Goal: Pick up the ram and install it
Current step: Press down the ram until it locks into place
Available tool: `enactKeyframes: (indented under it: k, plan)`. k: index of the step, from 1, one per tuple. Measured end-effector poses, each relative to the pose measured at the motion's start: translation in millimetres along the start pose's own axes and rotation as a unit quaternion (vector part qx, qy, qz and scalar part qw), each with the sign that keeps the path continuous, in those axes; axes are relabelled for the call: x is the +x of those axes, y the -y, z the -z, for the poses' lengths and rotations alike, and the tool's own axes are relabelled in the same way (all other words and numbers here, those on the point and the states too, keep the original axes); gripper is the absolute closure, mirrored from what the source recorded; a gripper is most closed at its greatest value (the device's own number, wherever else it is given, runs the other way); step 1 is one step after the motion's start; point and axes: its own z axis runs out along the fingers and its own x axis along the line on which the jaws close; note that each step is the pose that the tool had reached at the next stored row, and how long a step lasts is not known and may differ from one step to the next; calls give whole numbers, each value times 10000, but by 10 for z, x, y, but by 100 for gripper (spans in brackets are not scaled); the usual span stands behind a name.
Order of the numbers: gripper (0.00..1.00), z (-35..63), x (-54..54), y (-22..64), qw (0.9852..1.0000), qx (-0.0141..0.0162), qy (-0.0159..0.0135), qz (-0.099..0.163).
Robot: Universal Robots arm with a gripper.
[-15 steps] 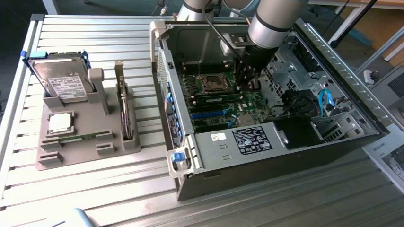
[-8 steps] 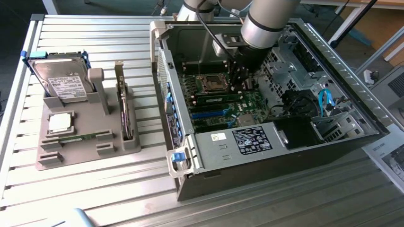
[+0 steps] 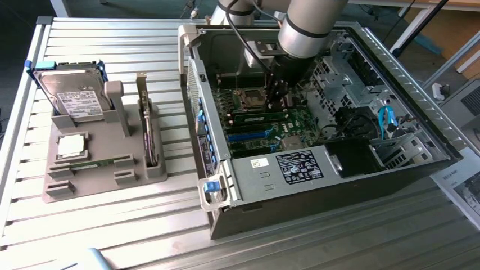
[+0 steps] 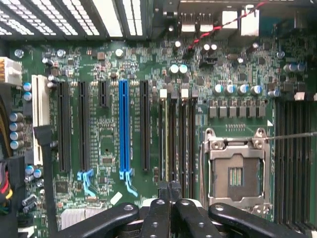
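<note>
the gripper [image 4: 170, 191], its fingers pressed shut, is hanging inside the computer case [image 3: 408, 169] over the ram [image 3: 264, 118] lying seated beside the processor socket [image 4: 237, 171]

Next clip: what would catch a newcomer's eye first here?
The open grey computer case at the exterior view's right, with the silver robot arm reaching down into it. Its black gripper is shut just above the green motherboard, next to the empty silver processor socket. A long blue expansion slot stands out too.
</note>
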Motion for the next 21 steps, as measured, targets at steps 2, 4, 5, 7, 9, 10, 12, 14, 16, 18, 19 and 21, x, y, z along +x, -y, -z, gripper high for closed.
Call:
enactKeyframes:
  k: [2,4,5,7,9,10,12,14,16,18,19,21]
  plan:
    - [90,-1,0,-28,10000,0,0,0]
    - [90,-1,1,-47,10000,0,0,0]
    - [90,-1,0,-48,10000,0,0,0]
    - [90,-1,1,-49,10000,0,0,1]
    - [90,-1,1,-49,10000,0,0,0]
    - [90,-1,1,-49,10000,0,0,0]
    - [90,-6,1,-49,10000,1,1,0]
    - [90,-16,1,-49,10000,0,0,0]
    - [90,-29,2,-49,10000,0,0,0]
    - [90,-40,2,-49,10000,0,0,0]
    - [90,-46,3,-49,10000,0,0,0]
    - [90,-63,4,-48,10000,0,0,0]
